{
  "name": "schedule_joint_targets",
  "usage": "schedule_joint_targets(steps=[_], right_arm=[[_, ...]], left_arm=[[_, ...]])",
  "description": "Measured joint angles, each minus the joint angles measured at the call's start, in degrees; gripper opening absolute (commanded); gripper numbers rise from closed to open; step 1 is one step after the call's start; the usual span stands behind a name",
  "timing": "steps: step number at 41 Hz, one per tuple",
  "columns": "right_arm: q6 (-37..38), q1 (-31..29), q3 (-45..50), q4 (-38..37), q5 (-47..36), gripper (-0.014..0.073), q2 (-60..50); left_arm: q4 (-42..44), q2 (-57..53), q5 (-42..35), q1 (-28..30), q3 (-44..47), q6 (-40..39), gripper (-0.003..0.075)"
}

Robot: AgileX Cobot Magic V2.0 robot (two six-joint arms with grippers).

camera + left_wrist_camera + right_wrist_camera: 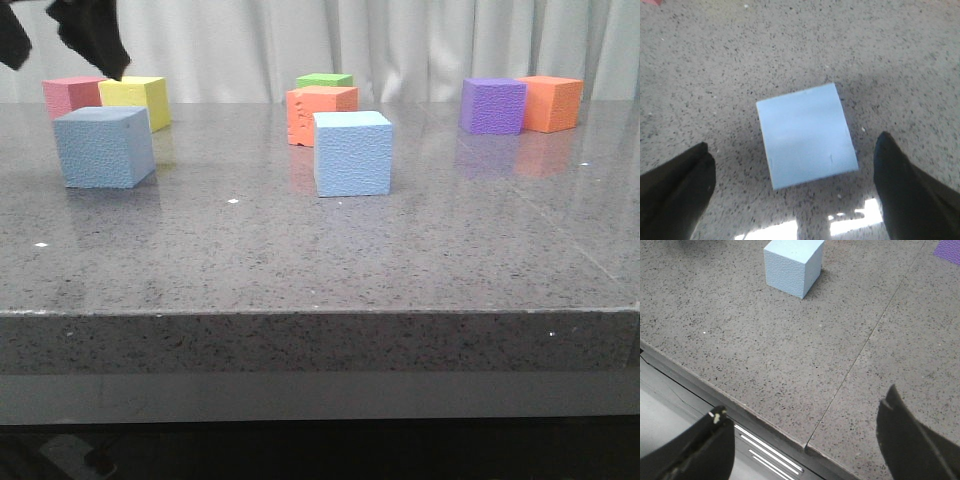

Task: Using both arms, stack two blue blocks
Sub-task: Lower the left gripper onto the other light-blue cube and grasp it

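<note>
Left hand (pixel 792 175) hangs wide open above the left blue block (pixel 104 147), gripping nothing. Right hand (pixel 805 440) gapes empty over the worktop (pixel 320 260) edge. The second blue block (pixel 352 152) sits mid-worktop, well apart.

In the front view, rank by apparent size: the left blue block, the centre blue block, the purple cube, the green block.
1-2. Left blue block and centre blue block: look alike.
3. Purple cube, farther back.
4. Green block, mostly hidden.
</note>
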Motion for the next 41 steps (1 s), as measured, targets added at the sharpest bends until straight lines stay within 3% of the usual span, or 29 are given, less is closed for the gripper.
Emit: schedule_joint_targets(steps=[13,31,41], right_arm=[[0.0,0.0,0.0,0.0,0.0,0.0589,0.0],[-0.1,0.0,0.0,0.0,0.0,0.0589,0.0],[-0.1,0.0,0.0,0.0,0.0,0.0589,0.0]], left_arm=[[-2.53,8.65,1.41,-0.12,-5.43,-1.02,0.0623],[-2.19,12.94,1.56,-0.2,-6.03,-4.7,0.0615],[-1.75,13.03,2.31,-0.2,-6.03,-5.45,0.0417]])
